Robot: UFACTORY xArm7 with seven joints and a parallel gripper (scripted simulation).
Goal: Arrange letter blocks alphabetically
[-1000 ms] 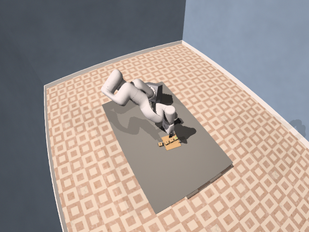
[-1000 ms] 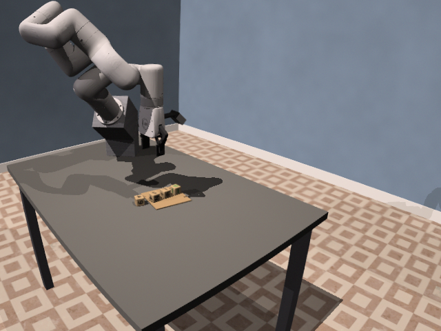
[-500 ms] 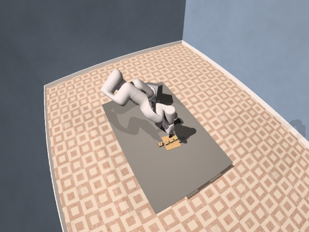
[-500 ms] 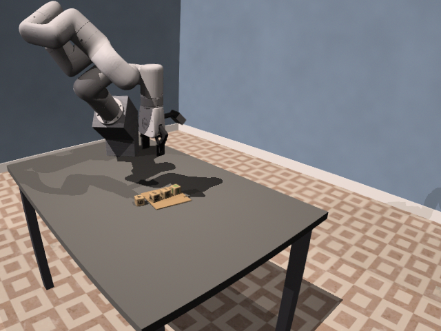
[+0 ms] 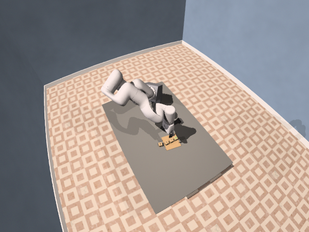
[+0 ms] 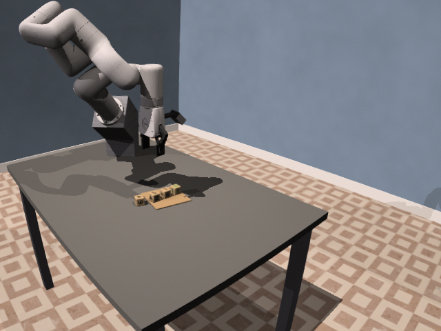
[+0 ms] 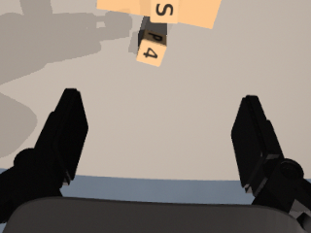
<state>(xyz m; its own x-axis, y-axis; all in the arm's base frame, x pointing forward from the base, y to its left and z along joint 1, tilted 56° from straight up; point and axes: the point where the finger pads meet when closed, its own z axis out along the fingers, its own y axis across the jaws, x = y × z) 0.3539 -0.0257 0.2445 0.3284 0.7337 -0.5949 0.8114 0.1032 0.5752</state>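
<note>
A tan mat point(image 5: 173, 146) point(image 6: 171, 203) lies on the grey table. Three wooden blocks stand on it in a row with small gaps. In the wrist view the nearest reads S point(image 7: 163, 11) point(image 6: 155, 195). The middle block point(image 6: 165, 192) is hard to read. A fourth block marked 4 point(image 7: 151, 53) point(image 6: 140, 201) point(image 5: 160, 144) lies off the mat, just past the S block. My gripper point(image 5: 171, 135) point(image 6: 152, 149) point(image 7: 160, 111) is open and empty. It hangs well above the table, on the base side of the row.
The grey table point(image 5: 174, 180) point(image 6: 178, 249) point(image 7: 208, 123) stands on a checkered floor. The robot's base block point(image 6: 119, 133) sits at the table's far edge, behind the gripper. The arm casts dark shadows beside the mat.
</note>
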